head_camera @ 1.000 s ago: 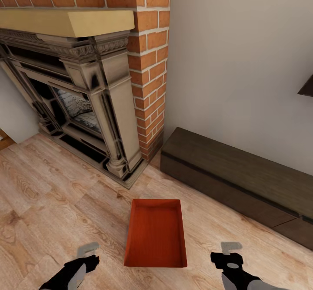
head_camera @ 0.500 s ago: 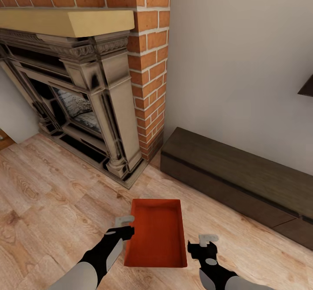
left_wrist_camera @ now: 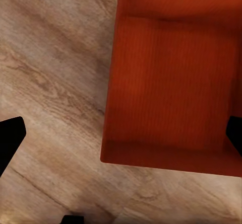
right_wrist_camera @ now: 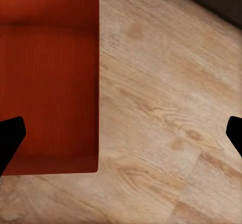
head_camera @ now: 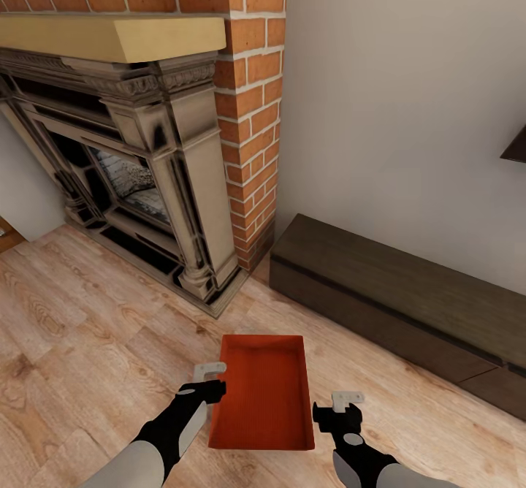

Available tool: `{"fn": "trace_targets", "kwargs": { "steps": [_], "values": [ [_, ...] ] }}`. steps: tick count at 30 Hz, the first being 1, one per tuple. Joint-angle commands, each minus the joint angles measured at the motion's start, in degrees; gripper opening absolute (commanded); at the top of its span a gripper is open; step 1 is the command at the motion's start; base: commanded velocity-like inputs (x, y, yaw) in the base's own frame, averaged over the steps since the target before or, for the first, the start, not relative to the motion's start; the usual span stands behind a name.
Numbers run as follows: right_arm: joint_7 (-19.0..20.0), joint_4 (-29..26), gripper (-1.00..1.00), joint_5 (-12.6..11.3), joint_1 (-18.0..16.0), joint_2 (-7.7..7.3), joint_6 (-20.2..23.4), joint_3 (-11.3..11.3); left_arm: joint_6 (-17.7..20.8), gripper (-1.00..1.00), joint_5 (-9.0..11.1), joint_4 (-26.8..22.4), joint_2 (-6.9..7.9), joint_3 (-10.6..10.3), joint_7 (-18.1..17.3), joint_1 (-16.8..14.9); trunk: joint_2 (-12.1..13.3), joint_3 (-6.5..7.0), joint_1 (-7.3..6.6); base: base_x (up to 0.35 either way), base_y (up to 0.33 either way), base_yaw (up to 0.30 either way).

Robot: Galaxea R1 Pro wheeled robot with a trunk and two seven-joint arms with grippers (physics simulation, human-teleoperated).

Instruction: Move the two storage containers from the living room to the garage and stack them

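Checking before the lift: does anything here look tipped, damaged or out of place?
Nothing stands out. The storage container lies flat and intact on the wood floor, left gripper and right gripper flanking it.

Orange-red storage container, light wood-plank floor, red-brick fireplace, dark bench.

The dark bench and black wall screen are cut off at the head view's right edge.

My wrist cam looks straight down at the orange-red storage container on the light wood-plank floor, my fingertips spread wide, one over it.
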Motion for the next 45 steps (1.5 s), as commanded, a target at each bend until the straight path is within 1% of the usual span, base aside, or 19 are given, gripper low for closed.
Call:
{"fn": "trace_targets", "kwargs": {
  "steps": [1,5,7,8,11,17,21,28,36,39,45],
  "values": [
    [-0.2,0.0,1.00,-0.5,0.0,0.02,-0.2,0.5,0.3,1.00,0.6,-0.1,0.03,-0.5,0.5,0.0,0.0,-0.04,0.00,0.000,0.000,0.000],
    [0.0,0.0,1.00,-0.5,0.0,0.03,-0.2,0.5,0.3,1.00,0.6,-0.1,-0.06,-0.3,0.5,0.0,0.0,-0.04,0.00,0.000,0.000,0.000],
    [0.0,0.0,1.00,-0.5,0.0,0.44,-0.2,0.5,0.3,1.00,0.6,-0.1,-0.06,-0.3,0.5,0.0,0.0,-0.04,0.00,0.000,0.000,0.000],
    [0.0,0.0,1.00,-0.5,0.0,0.95,-0.2,0.5,0.3,1.00,0.5,-0.1,-0.04,-0.3,0.5,0.0,0.0,-0.04,0.00,0.000,0.000,0.000],
    [0.1,0.0,1.00,-0.4,0.0,1.85,-0.2,0.5,0.3,1.00,0.5,-0.1,0.02,-0.3,0.5,0.0,0.0,-0.04,0.00,0.000,0.000,0.000],
    [0.1,0.0,1.00,-0.3,0.0,2.45,-0.6,0.4,0.3,1.00,0.5,-0.2,0.00,-0.4,0.5,0.0,0.0,-0.04,0.00,0.000,0.000,0.000],
    [0.1,0.0,1.00,-0.5,0.0,2.57,-2.0,0.4,0.3,1.00,0.6,-0.1,-0.05,-0.3,0.5,0.0,0.0,-0.04,0.00,0.000,0.000,0.000],
    [0.1,0.0,1.00,-0.5,0.0,2.51,-2.4,0.3,0.3,1.00,0.6,-0.1,-0.12,-0.2,0.5,0.0,0.0,-0.04,0.00,0.000,0.000,0.000],
    [0.4,0.0,1.00,-0.5,0.0,2.43,-2.5,0.3,0.3,1.00,0.6,-0.1,0.02,-0.3,0.5,0.0,-3.2,-1.48,1.76,0.000,0.000,0.000],
    [1.3,0.0,1.00,-0.6,0.0,2.42,-2.5,0.2,0.3,1.00,0.6,-0.1,0.10,-0.5,0.5,0.0,-4.4,-2.02,2.42,0.000,0.000,0.000],
    [1.8,0.0,1.00,-0.6,0.0,2.41,-2.5,0.1,0.3,1.00,0.5,0.1,0.16,-0.7,0.5,0.0,-6.8,-3.09,3.73,0.000,0.000,0.000]
  ]
}}
